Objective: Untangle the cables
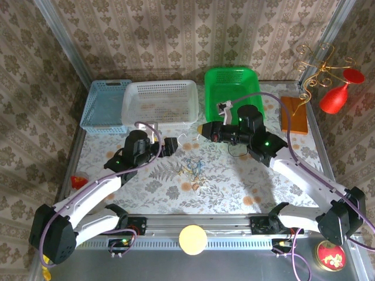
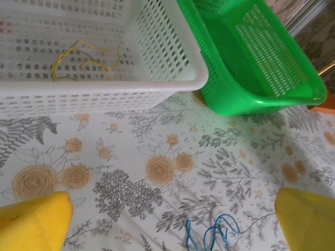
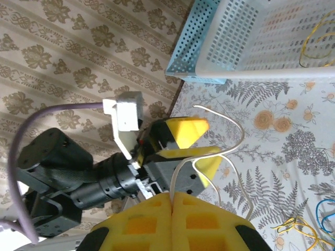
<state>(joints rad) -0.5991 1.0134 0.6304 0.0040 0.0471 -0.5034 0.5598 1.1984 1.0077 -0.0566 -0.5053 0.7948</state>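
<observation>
Right gripper point(image 3: 171, 201) pinches a pale cable point(image 3: 243, 137), jaws together. Other cables point(image 1: 193, 170) lie tangled on the table point(image 1: 246, 187) at its six o'clock. Left gripper point(image 1: 176, 144), jaws apart, hovers at the tangle's eleven o'clock, near the white basket point(image 1: 159, 85).

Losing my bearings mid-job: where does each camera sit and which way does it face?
Top external: above, behind the bases, looking down on the table; left arm, right arm show.
Left wrist: low, facing the white basket and green basket; open left end effector below.
Right wrist: rolled sideways, facing the left end effector; the right end effector is shut on a white cable.
Shared: both wrist views show the white basket's yellow cable.
</observation>
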